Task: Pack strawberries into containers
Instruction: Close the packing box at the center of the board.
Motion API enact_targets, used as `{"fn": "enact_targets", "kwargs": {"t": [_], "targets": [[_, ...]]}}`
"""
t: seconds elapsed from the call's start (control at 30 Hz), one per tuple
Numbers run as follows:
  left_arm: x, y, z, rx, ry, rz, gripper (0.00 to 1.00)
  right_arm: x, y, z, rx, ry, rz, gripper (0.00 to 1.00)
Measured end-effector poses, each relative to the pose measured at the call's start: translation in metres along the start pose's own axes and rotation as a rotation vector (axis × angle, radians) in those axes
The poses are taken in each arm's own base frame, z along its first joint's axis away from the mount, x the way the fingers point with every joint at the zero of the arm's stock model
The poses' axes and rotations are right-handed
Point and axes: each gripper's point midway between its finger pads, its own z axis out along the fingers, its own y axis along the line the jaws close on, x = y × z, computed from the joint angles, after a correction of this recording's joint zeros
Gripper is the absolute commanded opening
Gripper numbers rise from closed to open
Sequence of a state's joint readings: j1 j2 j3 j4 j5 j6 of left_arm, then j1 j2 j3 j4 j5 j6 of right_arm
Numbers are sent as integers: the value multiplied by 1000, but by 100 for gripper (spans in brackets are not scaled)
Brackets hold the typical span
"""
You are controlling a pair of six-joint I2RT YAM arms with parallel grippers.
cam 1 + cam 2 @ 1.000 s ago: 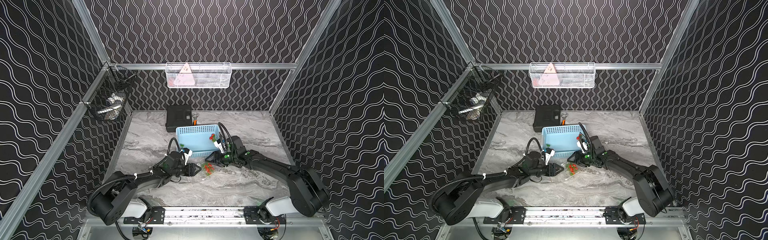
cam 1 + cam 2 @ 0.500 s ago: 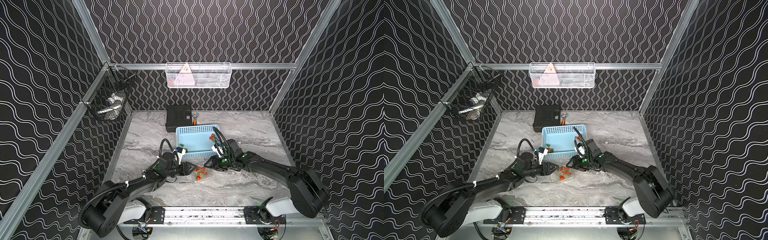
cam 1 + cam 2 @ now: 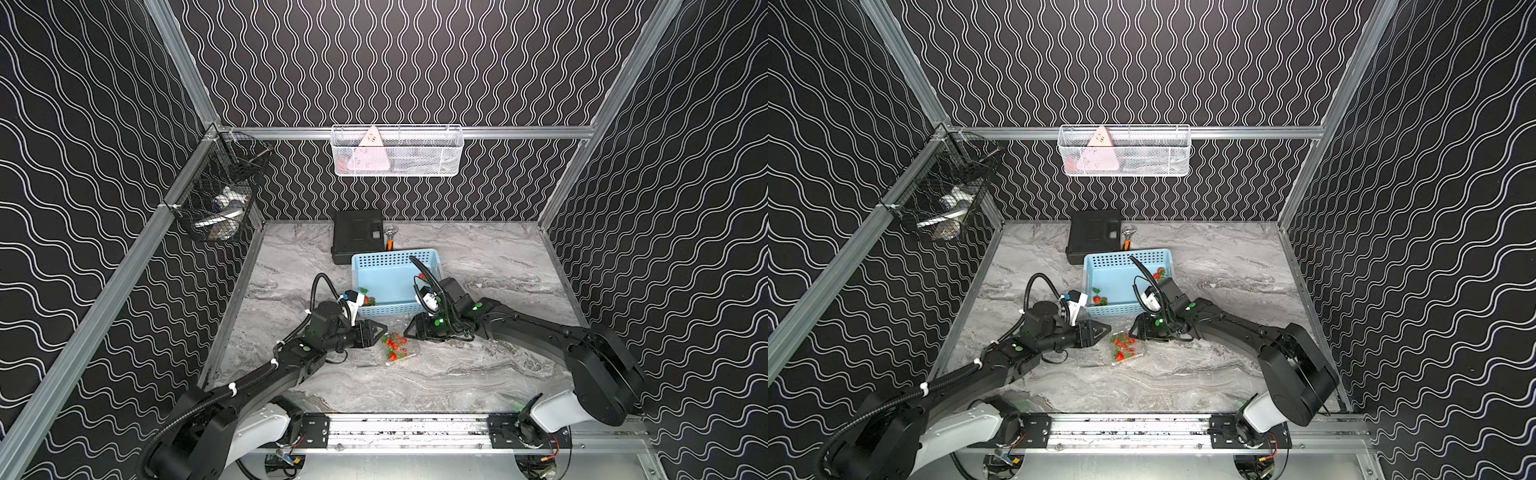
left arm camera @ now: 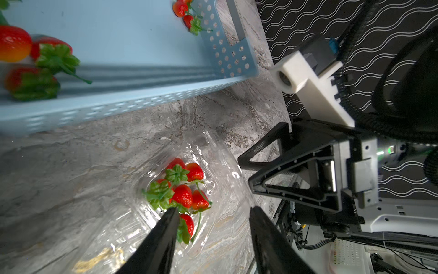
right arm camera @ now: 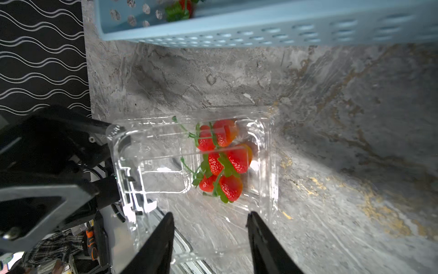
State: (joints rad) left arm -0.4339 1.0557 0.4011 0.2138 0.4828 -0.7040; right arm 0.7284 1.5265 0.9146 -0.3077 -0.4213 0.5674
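A clear clamshell container [image 3: 409,353] [image 3: 1138,351] lies on the marble table in front of the blue basket. A cluster of red strawberries [image 3: 392,345] [image 4: 184,194] [image 5: 222,161] sits in its base, and its lid half [image 5: 154,147] is spread toward my left arm. My left gripper [image 3: 383,329] [image 4: 212,213] is open at the container's left side, one finger over the base. My right gripper [image 3: 409,328] [image 5: 211,220] is open at the opposite side, with a clear plastic edge lying between its jaws, unclamped. More strawberries [image 3: 368,300] [image 3: 1158,274] [image 4: 16,42] lie in the basket.
The light blue perforated basket [image 3: 386,309] [image 3: 1113,309] stands just behind both grippers. A black case [image 3: 357,235] and an orange-handled tool [image 3: 390,241] sit at the back wall. A white wire basket [image 3: 397,151] and a black wire basket [image 3: 220,199] hang on the walls.
Over the second, the clear container shifted left and a little toward the front rail. Both grippers have moved a few centimetres in the last half second.
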Motion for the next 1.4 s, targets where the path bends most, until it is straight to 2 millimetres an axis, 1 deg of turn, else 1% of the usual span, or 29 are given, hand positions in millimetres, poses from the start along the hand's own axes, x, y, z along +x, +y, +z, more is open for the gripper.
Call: {"fn": "enact_targets", "kwargs": {"t": [0.1,0.17,0.23,0.3,0.43,0.6,0.7,0.8,1.0,1.1,1.4], "targets": [[-13,-9,-8,4,-35,19,54,1,0,3,38,6,-20,52],[-15,-10,-10,0,-39,31,54,4,0,6,67,17,-38,52],[-13,-6,-10,-12,-30,21,54,6,0,9,95,28,-56,52],[-7,1,-8,-25,-14,9,54,8,-1,12,125,32,-74,52],[14,21,-3,-66,40,-27,54,12,-7,17,182,43,-97,52],[25,28,2,-89,78,-37,54,14,-13,23,246,52,-112,52],[33,27,6,-94,118,-15,54,13,-14,26,268,50,-124,52],[35,24,11,-100,138,2,54,11,-13,27,285,44,-137,53],[49,28,17,-137,193,44,54,12,-16,26,319,45,-145,54],[57,27,18,-157,221,68,53,11,-19,25,340,38,-146,54],[82,27,17,-230,304,179,53,12,-21,26,345,37,-146,54]]}}
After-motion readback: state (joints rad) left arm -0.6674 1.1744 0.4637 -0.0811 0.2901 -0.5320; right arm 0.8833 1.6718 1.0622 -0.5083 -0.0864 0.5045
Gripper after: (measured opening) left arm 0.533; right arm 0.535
